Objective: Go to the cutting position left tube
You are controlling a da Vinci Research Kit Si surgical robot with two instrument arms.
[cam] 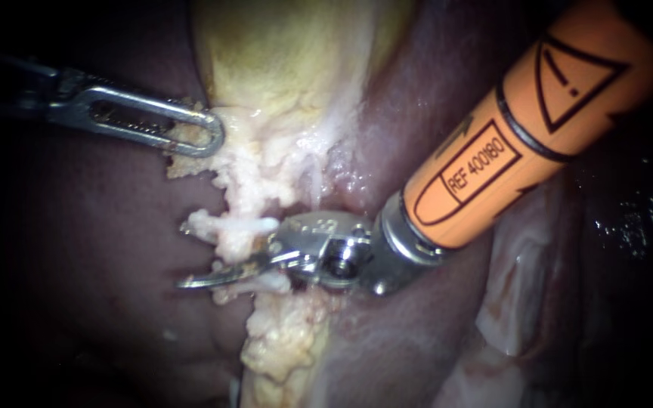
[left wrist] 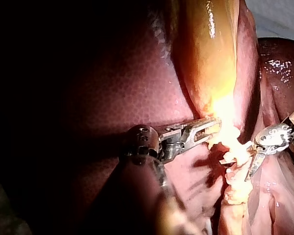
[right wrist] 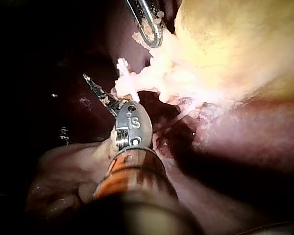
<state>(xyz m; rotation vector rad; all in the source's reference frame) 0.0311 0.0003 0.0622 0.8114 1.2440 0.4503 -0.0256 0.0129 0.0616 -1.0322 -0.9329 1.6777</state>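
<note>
My right instrument [cam: 224, 261], on an orange shaft from the upper right, has two thin blades that stand open. The lower blade lies bare, pointing left. The upper one is half hidden behind a pale tube that carries a white clip [cam: 230, 224]. The clip [right wrist: 123, 73] sits just ahead of the blades [right wrist: 108, 90]. My left instrument [cam: 190, 132] comes in from the left, its slotted jaws shut on the pale fatty tissue [cam: 258, 162] at the lower end of the yellow gallbladder [cam: 289, 53]. The left wrist view shows that grip [left wrist: 206, 128] too. I cannot tell which tube is the left one.
Dark red liver [cam: 85, 249] lies on both sides of the pale strip. More lumpy pale tissue [cam: 285, 340] runs down below the blades. Pale folded tissue [cam: 515, 287] lies under the orange shaft [cam: 523, 128], which fills the upper right.
</note>
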